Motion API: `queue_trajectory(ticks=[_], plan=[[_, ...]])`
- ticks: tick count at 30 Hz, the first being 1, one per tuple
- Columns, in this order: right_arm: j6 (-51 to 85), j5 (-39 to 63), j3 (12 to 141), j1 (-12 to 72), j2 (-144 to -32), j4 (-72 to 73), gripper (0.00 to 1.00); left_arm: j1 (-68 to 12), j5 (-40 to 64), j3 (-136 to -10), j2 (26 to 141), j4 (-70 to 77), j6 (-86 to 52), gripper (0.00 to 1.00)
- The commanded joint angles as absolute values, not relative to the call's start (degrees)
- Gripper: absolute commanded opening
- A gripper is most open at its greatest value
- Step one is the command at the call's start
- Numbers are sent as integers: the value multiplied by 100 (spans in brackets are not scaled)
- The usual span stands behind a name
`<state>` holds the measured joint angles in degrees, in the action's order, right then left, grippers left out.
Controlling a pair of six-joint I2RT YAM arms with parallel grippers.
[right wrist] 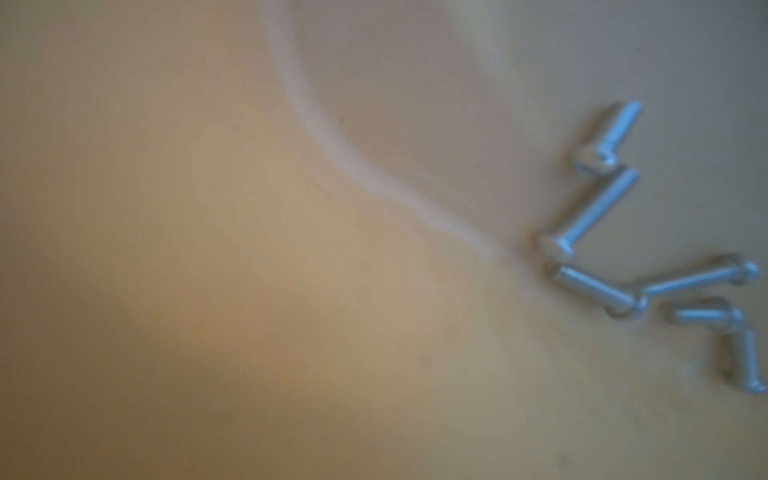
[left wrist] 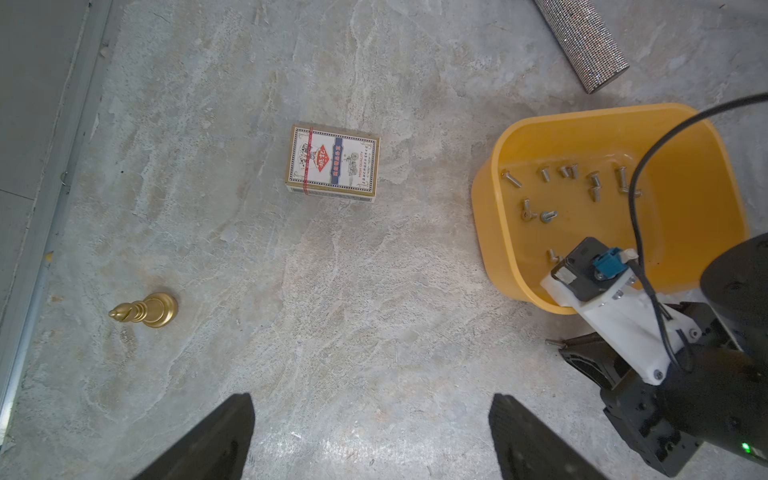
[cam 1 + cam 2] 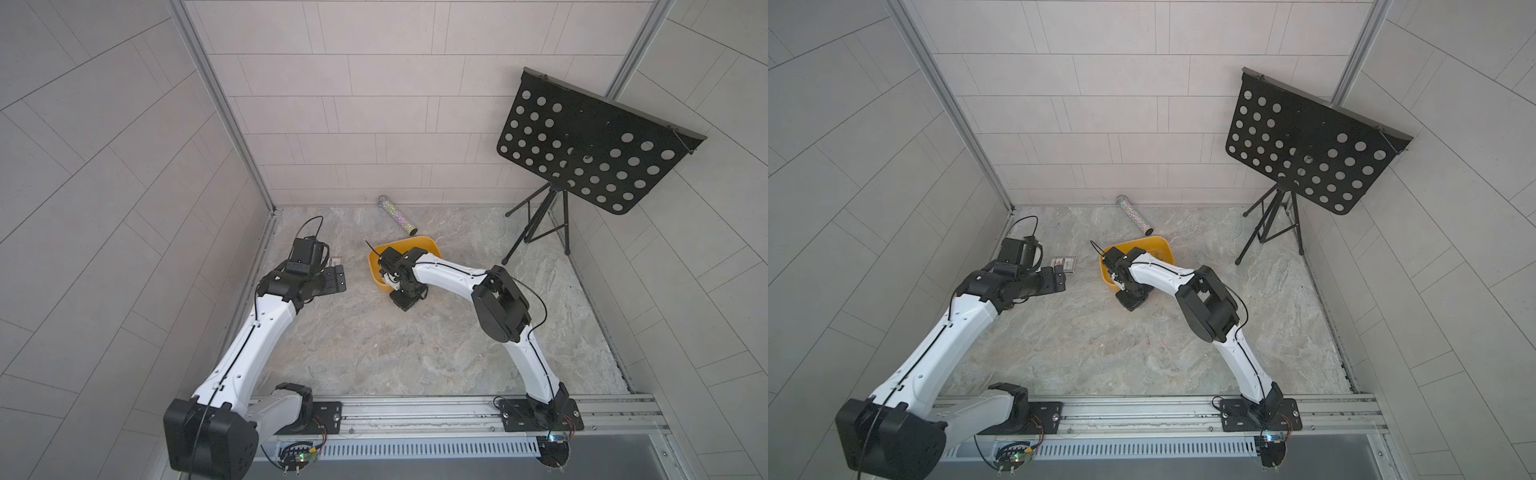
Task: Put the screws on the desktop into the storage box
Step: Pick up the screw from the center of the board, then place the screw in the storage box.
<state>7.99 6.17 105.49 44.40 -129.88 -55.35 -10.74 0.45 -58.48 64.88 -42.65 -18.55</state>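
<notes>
right gripper (image 2: 571, 351): jaws are sitting closed on the matte, pale-veined marble desktop (image 2: 332, 311), just outside the storage box (image 2: 492, 216). one screw (image 2: 556, 343) is poking out at the fingertip; i cannot tell whether it is pinched. left gripper (image 2: 371, 405): hovering wide open, holding nothing, well clear of the box. the remaining screws (image 2: 548, 216), silver-grey with small rounded heads, are lying scattered inside the glossy yellow round-cornered tub.
</notes>
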Motion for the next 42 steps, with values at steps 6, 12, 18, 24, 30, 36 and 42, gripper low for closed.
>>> queue_trajectory(ticks=[6,12,18,24,30,36,42], plan=[[843,563,10598,4562,-12554,-5787,0,-1032,53,-5842,6407,-4218,-1846,96],[852,598,10578,4596,-12376,-5866,0,-1027,62,-5836,6407,-4217,-1847,96],[879,668,10557,4656,-12210,-5941,0,-1014,69,-5836,6405,-4219,-1846,96],[897,718,10553,4693,-11748,-6153,0,-1009,79,-5836,6407,-4208,-1846,96],[952,628,10776,4685,-11345,-6328,0,-995,110,-5836,6416,-4205,-1846,96],[1016,285,11585,4482,-11616,-6513,0,-984,129,-5836,6411,-4201,-1841,96],[1115,76,12502,4044,-12413,-6557,0,-967,138,-5836,6406,-4201,-1846,96]])
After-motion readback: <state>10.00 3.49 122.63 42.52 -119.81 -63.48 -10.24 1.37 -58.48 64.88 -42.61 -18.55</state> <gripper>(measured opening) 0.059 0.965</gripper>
